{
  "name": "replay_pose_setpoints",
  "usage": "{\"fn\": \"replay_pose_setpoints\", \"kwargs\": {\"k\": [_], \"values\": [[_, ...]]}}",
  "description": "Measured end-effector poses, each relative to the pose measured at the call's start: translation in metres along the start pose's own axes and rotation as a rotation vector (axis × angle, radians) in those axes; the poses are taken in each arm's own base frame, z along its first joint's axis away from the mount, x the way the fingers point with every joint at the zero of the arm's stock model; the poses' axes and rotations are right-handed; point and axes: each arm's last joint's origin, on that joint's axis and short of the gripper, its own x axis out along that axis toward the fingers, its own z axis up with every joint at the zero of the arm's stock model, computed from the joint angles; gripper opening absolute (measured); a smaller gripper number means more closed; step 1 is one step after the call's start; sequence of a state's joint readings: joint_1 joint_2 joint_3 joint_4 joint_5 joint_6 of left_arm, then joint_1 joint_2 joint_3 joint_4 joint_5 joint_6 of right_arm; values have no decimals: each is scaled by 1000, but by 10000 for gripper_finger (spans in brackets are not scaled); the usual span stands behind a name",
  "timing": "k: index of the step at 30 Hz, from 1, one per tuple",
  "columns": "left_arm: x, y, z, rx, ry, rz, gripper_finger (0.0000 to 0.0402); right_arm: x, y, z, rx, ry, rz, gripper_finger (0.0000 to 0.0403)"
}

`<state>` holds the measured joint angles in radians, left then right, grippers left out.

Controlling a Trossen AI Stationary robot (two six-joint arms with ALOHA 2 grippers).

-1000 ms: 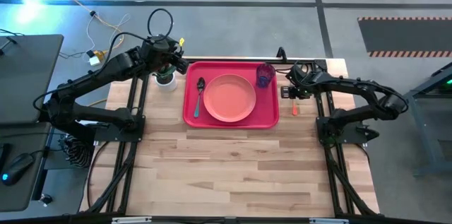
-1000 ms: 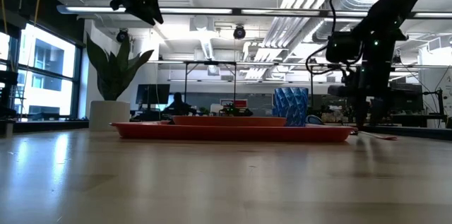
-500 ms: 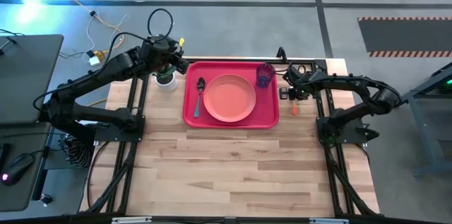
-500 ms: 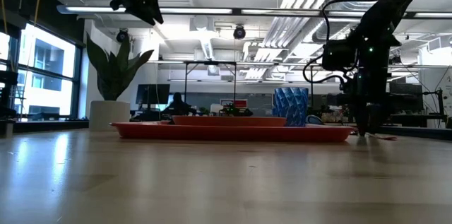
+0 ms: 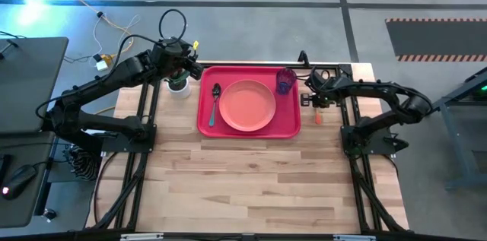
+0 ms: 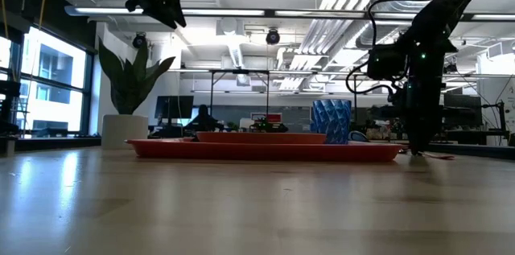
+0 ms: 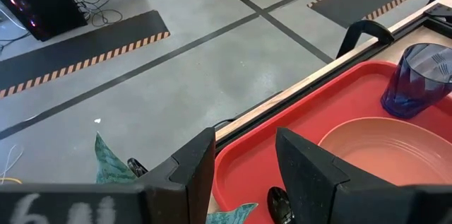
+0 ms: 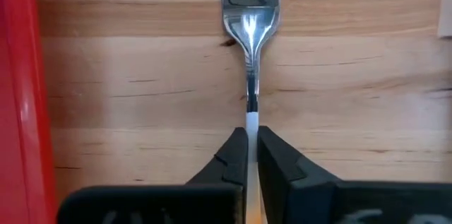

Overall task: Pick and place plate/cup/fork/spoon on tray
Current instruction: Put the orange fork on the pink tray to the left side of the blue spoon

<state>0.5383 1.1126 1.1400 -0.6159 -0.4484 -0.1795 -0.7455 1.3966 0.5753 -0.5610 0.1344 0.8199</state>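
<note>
Plate (image 5: 248, 105), cup (image 5: 285, 80) and spoon (image 5: 214, 102) sit on the tray (image 5: 288, 125); we judge only the fork (image 8: 251, 22) remains, pinched by our right gripper (image 8: 252, 155). Left gripper (image 7: 244, 162) hangs spread.

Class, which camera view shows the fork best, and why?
The right wrist view: the fork lies on the table, the right gripper shut on its handle. The high view shows only an orange sliver; the low view a thin streak; the left wrist view nothing.

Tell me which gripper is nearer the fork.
Right. The right gripper is shut on the fork, which lies on the table beside the tray. The left gripper hangs open beyond the tray's opposite far corner.
</note>
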Motion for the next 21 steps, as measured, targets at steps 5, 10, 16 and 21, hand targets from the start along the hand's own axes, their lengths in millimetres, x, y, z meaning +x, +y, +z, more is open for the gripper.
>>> {"fn": "replay_pose_setpoints", "kwargs": {"k": [5,10,16,21], "values": [[0,0,0,0,0,0,141,-11,-3,-1,45,-34,31,3],[0,0,0,0,0,-1,141,-27,-6,-1,89,-83,87,2],[0,0,0,0,0,0,141,-50,-11,-3,134,-142,192,1],[0,0,0,1,1,0,141,-73,-18,-9,179,-216,272,1]]}}
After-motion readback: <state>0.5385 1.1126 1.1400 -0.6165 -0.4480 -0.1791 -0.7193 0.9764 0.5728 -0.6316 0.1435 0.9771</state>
